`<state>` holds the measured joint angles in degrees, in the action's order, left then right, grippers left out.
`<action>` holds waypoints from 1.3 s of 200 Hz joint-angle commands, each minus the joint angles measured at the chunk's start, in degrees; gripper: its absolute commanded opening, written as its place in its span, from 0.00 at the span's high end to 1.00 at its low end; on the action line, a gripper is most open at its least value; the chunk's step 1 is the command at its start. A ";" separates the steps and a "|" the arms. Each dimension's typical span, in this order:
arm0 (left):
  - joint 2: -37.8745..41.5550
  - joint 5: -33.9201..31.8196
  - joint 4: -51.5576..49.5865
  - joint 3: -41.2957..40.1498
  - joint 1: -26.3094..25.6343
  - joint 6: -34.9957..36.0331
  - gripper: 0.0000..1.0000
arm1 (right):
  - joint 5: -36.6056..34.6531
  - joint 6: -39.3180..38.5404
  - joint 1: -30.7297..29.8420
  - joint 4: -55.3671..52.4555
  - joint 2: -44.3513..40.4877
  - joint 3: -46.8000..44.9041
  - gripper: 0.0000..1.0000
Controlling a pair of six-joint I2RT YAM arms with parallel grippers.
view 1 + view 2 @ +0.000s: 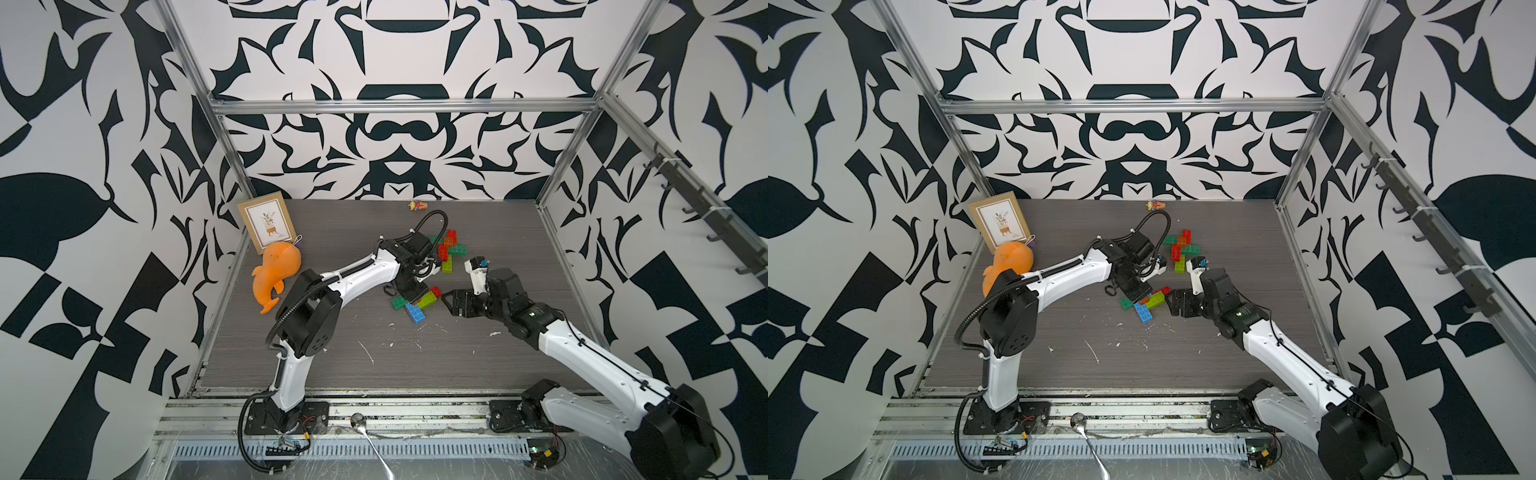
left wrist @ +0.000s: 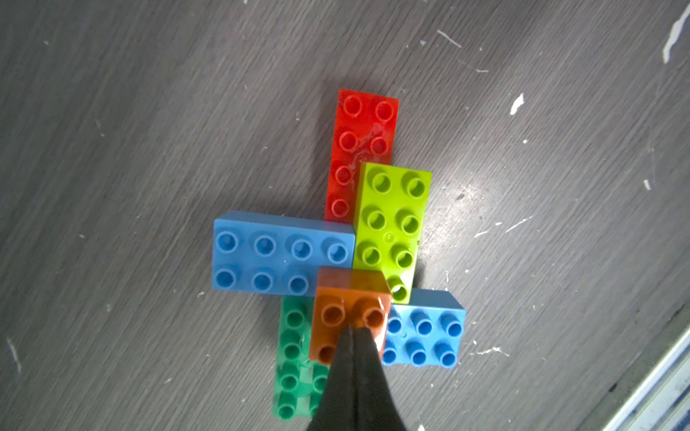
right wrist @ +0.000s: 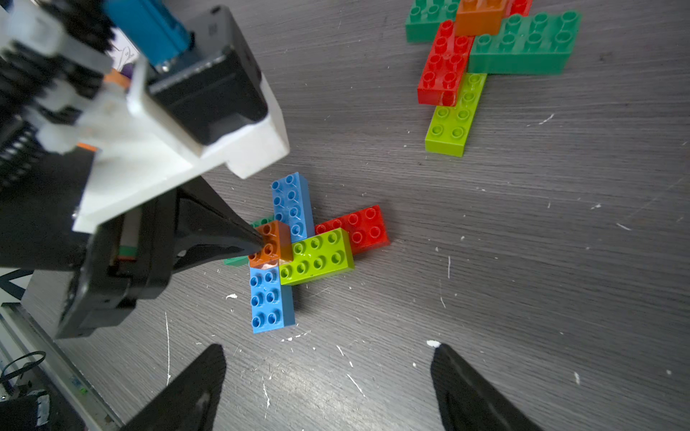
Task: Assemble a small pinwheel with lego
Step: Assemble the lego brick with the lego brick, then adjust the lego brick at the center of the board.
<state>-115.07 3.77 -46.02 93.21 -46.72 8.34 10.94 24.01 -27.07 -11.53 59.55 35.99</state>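
Here the left tool [image 2: 354,330], tips together and holding nothing, sits directly above the orange brick [image 2: 349,289], seemingly touching this hub of the pinwheel [image 3: 317,257] at mid-frame. The right tool [image 3: 326,349], spread wide and empty, hangs just to the right.

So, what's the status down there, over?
Left end effector shut, tips on orange brick atop pinwheel. Right end effector open, empty. Other brick cluster apart, not blocking.
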 commanded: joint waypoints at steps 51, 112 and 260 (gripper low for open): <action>-5.22 -0.18 -6.46 2.51 0.18 -0.31 0.98 | -0.26 -0.68 0.11 0.27 -0.86 0.76 0.11; 1.19 3.46 1.01 1.83 0.52 -3.69 0.84 | -0.99 -1.14 0.08 0.72 2.11 1.48 0.11; 65.66 11.68 38.95 -64.30 4.75 -38.74 0.00 | -5.75 -0.48 -1.84 -5.69 43.84 33.87 1.00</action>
<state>-51.24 10.83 -4.58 32.10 -41.91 -24.75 6.76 25.47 -28.77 -14.94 98.37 63.46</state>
